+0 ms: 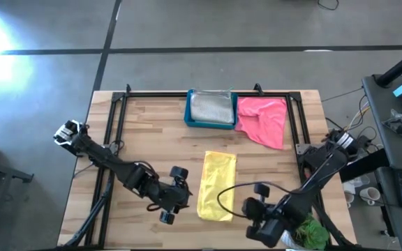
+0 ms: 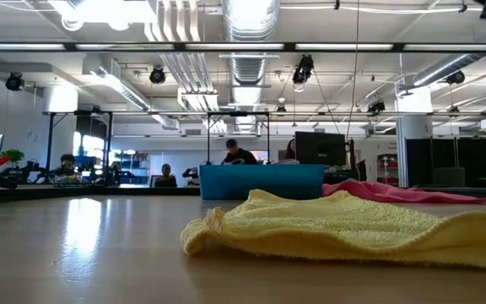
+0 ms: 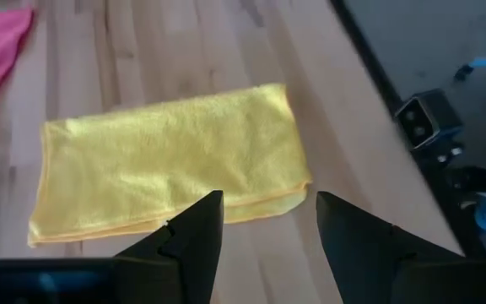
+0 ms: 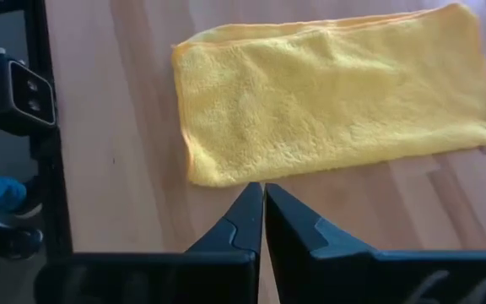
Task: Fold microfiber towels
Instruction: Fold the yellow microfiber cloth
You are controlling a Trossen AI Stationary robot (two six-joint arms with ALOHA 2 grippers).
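Observation:
A yellow towel (image 1: 217, 186) lies folded into a long strip on the wooden table, flat on its underside; it also shows as the yellow towel (image 2: 353, 232) in the low view. My left gripper (image 3: 268, 228) hovers open just left of the strip's near end, its fingers apart above bare wood. My right gripper (image 4: 263, 207) hovers shut just right of that same end. A grey towel (image 1: 211, 108) lies in the blue bin (image 1: 188, 111). A pink towel (image 1: 264, 120) lies crumpled right of the bin. A green potted plant sits under my right arm.
Black frame rails (image 1: 295, 118) run along the table's far side and both flanks. A small black camera (image 4: 15, 89) stands at the near edge. Bare wood lies between the yellow towel and the bin. People sit at desks in the room beyond (image 2: 239, 154).

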